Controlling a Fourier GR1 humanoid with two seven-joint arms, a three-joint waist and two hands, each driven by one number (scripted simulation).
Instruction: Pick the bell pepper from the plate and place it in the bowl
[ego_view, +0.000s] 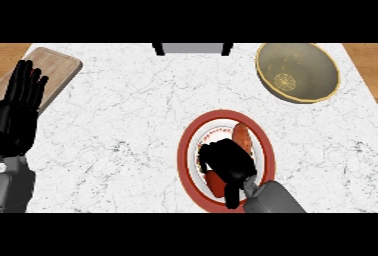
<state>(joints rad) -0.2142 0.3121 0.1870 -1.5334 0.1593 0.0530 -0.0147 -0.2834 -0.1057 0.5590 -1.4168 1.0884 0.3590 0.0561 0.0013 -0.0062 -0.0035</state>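
The right robot hand (230, 161) curls down over the bell pepper (241, 136) on the plate (190, 150) near the table's front edge; lifted off-centre, it might roll free before the bowl (297, 72).

Bare marble counter (140, 115) between plate (190, 145) and bowl (297, 72); nothing between.

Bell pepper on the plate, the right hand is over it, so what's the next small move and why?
Probably lift the right hand a little, straight up. Its fingers are curled over the red bell pepper, which lies on the red-rimmed plate, so the grip looks made, though the hand hides most of the pepper. The bowl sits up and to the right, so the pepper should rise above the plate before travelling. The left hand rests open at the left edge.
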